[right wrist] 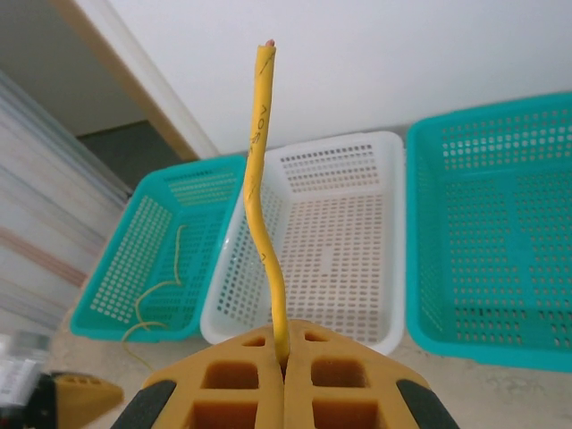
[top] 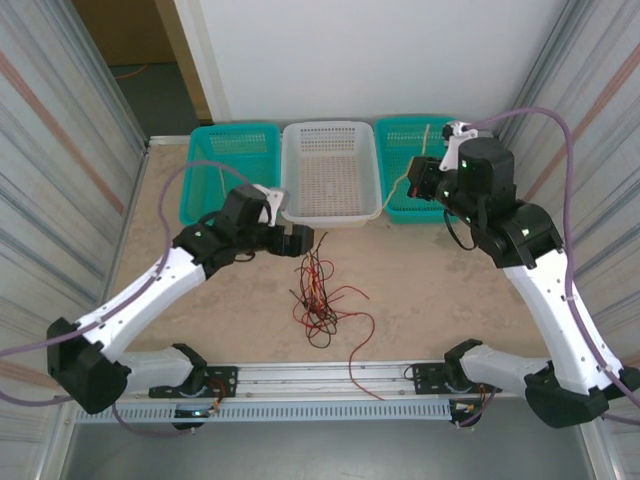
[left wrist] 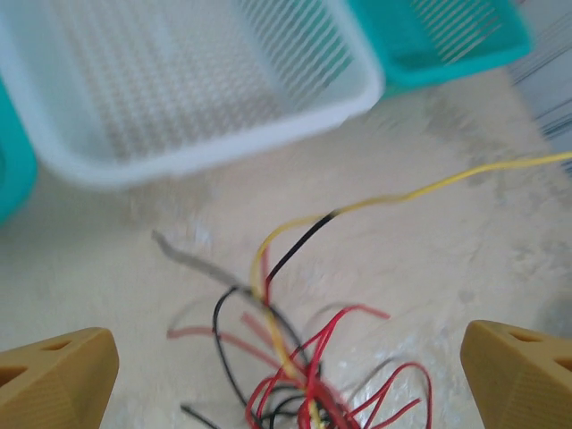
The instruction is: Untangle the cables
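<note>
My mottled beige table (top: 430, 300) meets a white wall (top: 380, 60), with ribbed panels (top: 60, 150) on both sides. The cables (top: 318, 295) lie tangled mid-table, near the white basket (top: 332, 180) (teal baskets (top: 232, 170) flank it). My left wrist camera adds a yellow strand (left wrist: 447, 183), my left gripper (left wrist: 286, 375) spread wide above the heap. My right gripper (right wrist: 284, 353) pinches a yellow cable (right wrist: 259, 179) upright.
</note>
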